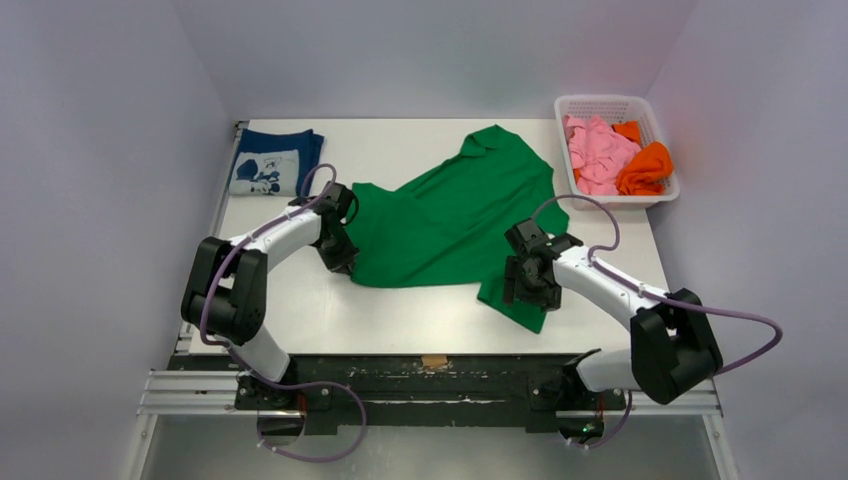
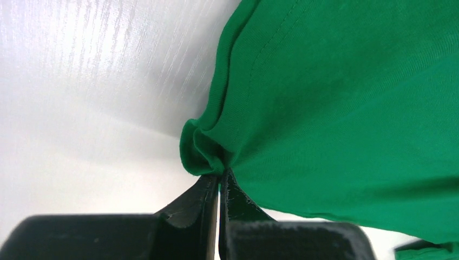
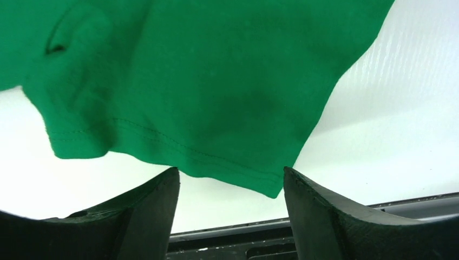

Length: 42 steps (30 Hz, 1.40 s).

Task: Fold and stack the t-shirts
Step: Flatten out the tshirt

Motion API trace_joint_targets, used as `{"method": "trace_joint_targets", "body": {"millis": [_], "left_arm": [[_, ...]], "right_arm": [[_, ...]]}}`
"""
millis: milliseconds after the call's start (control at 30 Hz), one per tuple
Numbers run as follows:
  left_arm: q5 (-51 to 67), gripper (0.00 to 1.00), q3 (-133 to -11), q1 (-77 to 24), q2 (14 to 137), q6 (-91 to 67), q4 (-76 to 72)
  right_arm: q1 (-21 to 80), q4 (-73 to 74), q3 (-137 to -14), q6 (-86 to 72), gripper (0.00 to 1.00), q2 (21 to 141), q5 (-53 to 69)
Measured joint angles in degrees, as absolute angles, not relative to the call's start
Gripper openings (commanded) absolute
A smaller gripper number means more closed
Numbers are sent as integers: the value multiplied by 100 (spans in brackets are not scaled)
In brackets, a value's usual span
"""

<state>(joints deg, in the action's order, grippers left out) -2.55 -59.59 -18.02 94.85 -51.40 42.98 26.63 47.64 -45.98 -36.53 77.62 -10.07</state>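
Observation:
A bright green t-shirt [image 1: 450, 215] lies spread and rumpled across the middle of the table. My left gripper [image 1: 341, 262] is shut on the shirt's left edge; the left wrist view shows the jaws [image 2: 221, 176] pinching a bunched fold of green cloth [image 2: 335, 108]. My right gripper [image 1: 522, 290] is open over the shirt's near right corner; in the right wrist view [image 3: 230, 177] the hemmed corner [image 3: 216, 108] lies between the spread fingers, not gripped. A navy blue t-shirt with a white cartoon print [image 1: 272, 163] lies folded at the far left.
A white basket [image 1: 660, 195] at the far right holds pink [image 1: 595, 150] and orange [image 1: 645, 168] shirts. The table's near edge and metal rail [image 1: 430, 365] run on the near side of both grippers.

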Motion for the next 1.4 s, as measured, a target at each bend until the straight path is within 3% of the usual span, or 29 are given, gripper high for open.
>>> {"method": "trace_joint_targets", "body": {"millis": [167,600,867,933,1200,1400], "left_arm": [[-325,0,-5959,-1802,9470,-5240,4392],[-429,0,-5813,-1802,8976,-5804,4416],[-436,0,-5811,-1802,8890,-5920,4379],[-436,0,-5811,-1802,8890,-5920,4377],[-443,0,-5817,-1802,8860,-5841,4377],[-449,0,-6106,-1802,8527,-5478,4379]], "right_arm": [[2674,4709,-4362,-3778,58,7675,-893],[2711,4591,-4010,-4051,53,7717,-1092],[2711,4431,-4029,-4287,26,7878,-902],[2727,4381,-4058,-4342,0,7931,-836],[2749,4257,-4187,-4506,0,7996,-908],[2733,3850,-4858,-4327,0,7933,-1887]]}}
